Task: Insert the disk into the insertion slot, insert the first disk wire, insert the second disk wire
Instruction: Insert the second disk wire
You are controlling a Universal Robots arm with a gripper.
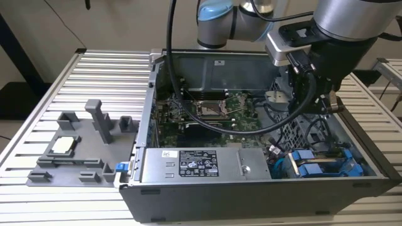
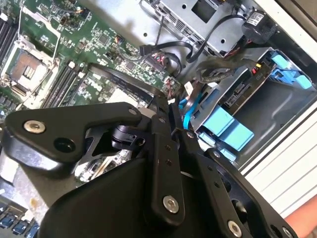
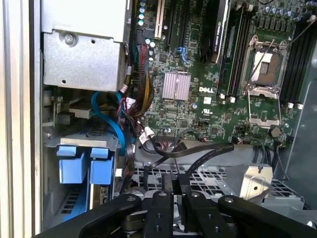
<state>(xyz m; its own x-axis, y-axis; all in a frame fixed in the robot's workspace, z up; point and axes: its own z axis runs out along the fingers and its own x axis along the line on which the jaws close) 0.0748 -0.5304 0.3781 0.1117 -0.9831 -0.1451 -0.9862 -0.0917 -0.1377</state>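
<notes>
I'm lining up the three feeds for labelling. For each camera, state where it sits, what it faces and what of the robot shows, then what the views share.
Exterior view: off the arm, above the table, looking down into the open computer case; the arm reaches in from the exterior view's right.
First wrist view: on the arm, facing the motherboard and blue drive tabs; the gripper shows.
Second wrist view: on the arm, facing the same board and tabs, past the gripper's linkage.
Shared: the processor socket appears in all three.

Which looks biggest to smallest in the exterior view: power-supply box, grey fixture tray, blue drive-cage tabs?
1. Grey fixture tray, on the exterior view's left.
2. Power-supply box, somewhat smaller; it sits nearer the camera, so that gap is unsure.
3. Blue drive-cage tabs, clearly smallest.
</notes>
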